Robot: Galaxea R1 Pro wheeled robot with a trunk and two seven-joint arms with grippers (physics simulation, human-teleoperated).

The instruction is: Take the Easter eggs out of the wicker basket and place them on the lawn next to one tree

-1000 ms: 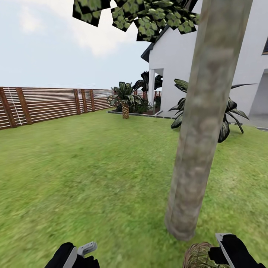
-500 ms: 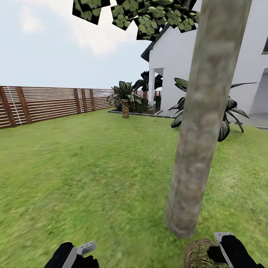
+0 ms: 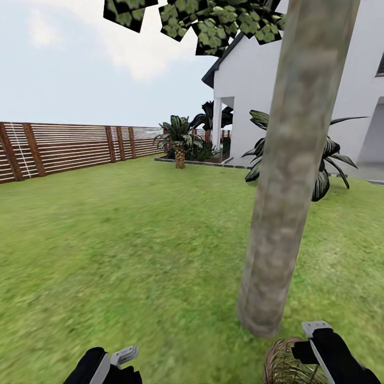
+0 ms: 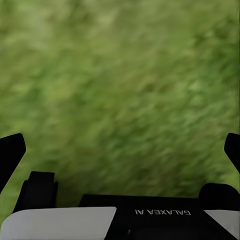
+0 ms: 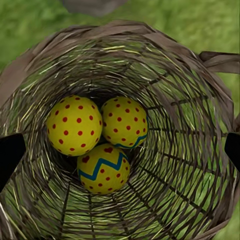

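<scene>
We see three eggs [image 5: 102, 140] touching in the basket [image 5: 190, 115] beside the tree [image 3: 282, 202], both jaws spread wide, holding nothing.

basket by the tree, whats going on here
A two-armed robot stands on the lawn close to a tree. Its right gripper hangs over the open mouth of the wicker basket, which sits on the grass right by the trunk's base. All three Easter eggs are in the bottom of the basket, touching one another; none is out yet. The right jaws look spread wide and empty. The left gripper is open over bare grass, holding nothing.
</scene>
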